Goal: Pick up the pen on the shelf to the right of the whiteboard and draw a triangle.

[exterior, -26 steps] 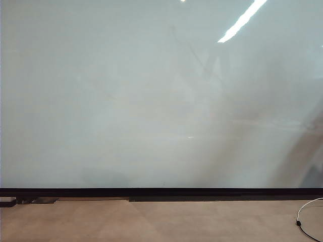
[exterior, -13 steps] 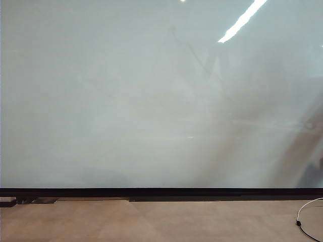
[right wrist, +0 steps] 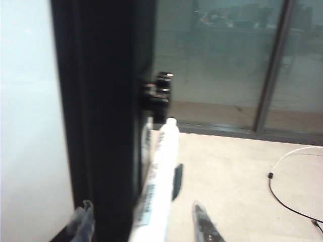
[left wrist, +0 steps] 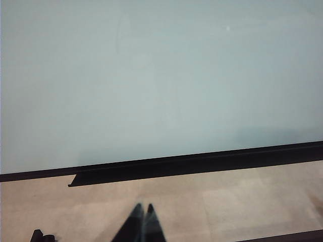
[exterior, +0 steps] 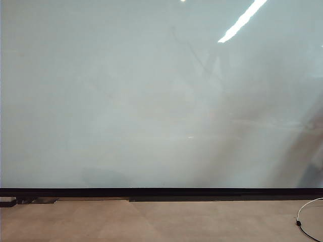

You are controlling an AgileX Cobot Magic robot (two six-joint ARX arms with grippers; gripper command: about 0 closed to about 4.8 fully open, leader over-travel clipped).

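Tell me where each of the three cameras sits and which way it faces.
Exterior view: off the arms, square onto the whiteboard, floor below; no robot parts show.
Left wrist view: low, facing board and floor; left gripper tips together.
Right wrist view: by the board's black edge; right gripper fingers either side of the pen, not yet closed.
Shared: whiteboard in all; white floor cable in exterior and right wrist.

left end effector [left wrist: 143, 222] shows dark tapered fingertips; right end effector [right wrist: 144, 222] has translucent, clear-tipped fingers [right wrist: 206, 227].
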